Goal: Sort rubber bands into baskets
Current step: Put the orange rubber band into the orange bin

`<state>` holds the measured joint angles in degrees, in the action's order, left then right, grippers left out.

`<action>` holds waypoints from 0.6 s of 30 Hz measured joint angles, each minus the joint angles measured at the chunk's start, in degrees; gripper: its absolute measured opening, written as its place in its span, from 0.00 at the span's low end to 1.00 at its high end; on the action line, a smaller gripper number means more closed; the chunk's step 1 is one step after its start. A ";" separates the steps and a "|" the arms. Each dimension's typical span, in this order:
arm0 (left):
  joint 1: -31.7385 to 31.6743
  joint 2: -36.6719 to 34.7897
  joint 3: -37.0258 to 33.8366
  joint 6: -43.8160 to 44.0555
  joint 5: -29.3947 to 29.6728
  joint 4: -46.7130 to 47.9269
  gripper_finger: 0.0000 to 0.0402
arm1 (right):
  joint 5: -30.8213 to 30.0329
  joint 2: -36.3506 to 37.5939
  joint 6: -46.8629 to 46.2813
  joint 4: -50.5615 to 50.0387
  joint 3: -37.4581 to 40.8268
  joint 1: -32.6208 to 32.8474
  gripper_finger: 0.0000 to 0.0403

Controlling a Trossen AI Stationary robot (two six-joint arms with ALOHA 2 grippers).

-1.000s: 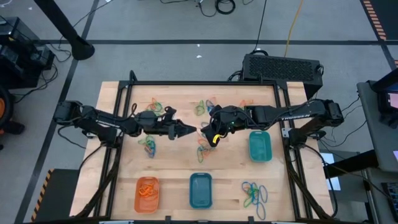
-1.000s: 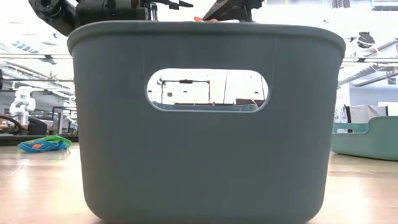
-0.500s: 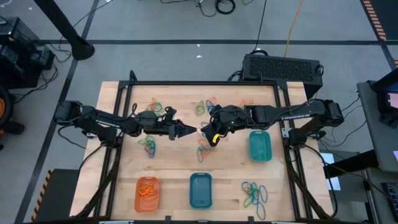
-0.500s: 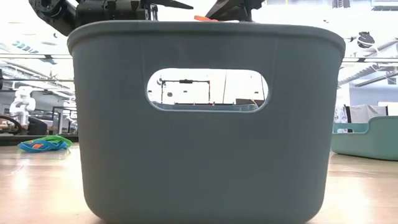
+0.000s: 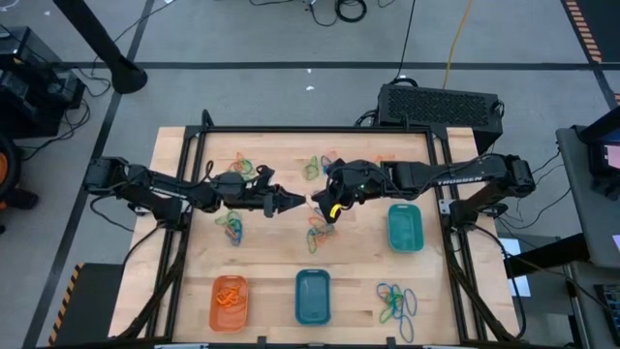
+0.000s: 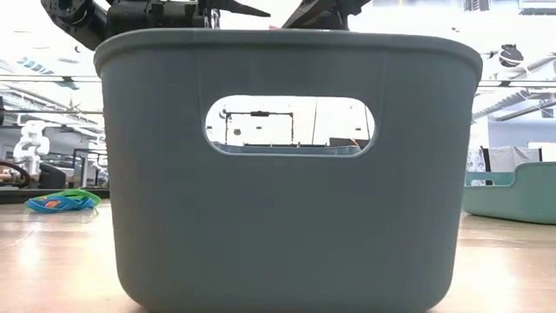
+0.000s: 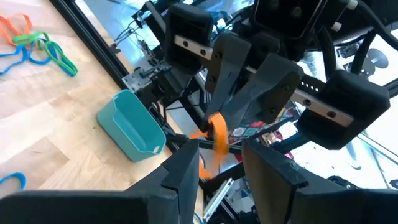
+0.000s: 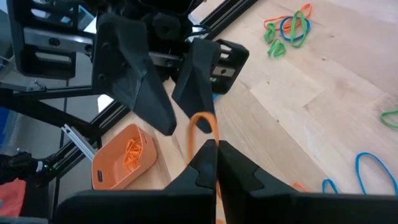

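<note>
High above the table's middle, my right gripper [image 5: 325, 207] is shut on an orange rubber band [image 7: 216, 140]. My left gripper [image 5: 298, 204] faces it, level and open, with one finger on each side of the band's hanging loop; whether a finger touches it I cannot tell. The orange basket [image 5: 230, 301] with orange bands in it, the blue basket [image 5: 312, 296] and the teal-green basket [image 5: 405, 228] stand on the table. Loose rubber bands lie in heaps [image 5: 395, 302] [image 5: 230, 228] [image 5: 242, 162]. My right gripper pinches the orange band between its two shut fingertips, at one spot of the loop [image 8: 210, 140]. The fingers slant down from the table's right side. The rest of the loop [image 8: 200, 122] sticks out past the fingertips, slack and lifted clear of the table.
More bands lie below the grippers [image 5: 318, 233] and toward the far edge [image 5: 315, 167]. A black metal frame [image 5: 320, 129] borders the table. In the low view the blue basket's wall [image 6: 287, 174] fills most of the picture, with bands [image 6: 61, 202] at its left.
Both arms have kept still. In the low view, the bit of orange band that showed just above the basket's rim, between the two grippers, no longer shows there.
</note>
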<state>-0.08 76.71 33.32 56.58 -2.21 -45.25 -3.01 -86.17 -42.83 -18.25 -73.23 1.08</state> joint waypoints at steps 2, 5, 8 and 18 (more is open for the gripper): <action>0.00 0.00 0.00 -0.02 0.73 0.00 0.32 | 0.02 -0.02 0.00 -0.02 0.00 0.00 0.00; 0.00 0.00 0.00 -0.07 0.85 -0.04 0.32 | 0.00 -0.02 0.00 0.01 0.00 -0.02 0.00; 0.02 0.00 0.00 -0.07 0.90 -0.33 0.32 | -0.01 -0.02 0.00 -0.02 0.00 -0.02 0.00; 0.02 0.00 0.02 -0.07 1.91 -0.60 0.32 | -0.20 -0.02 -0.01 -0.04 0.00 -1.08 0.00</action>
<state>-0.05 76.71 33.34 56.51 -0.30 -45.86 -3.20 -86.19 -42.83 -18.28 -73.23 0.00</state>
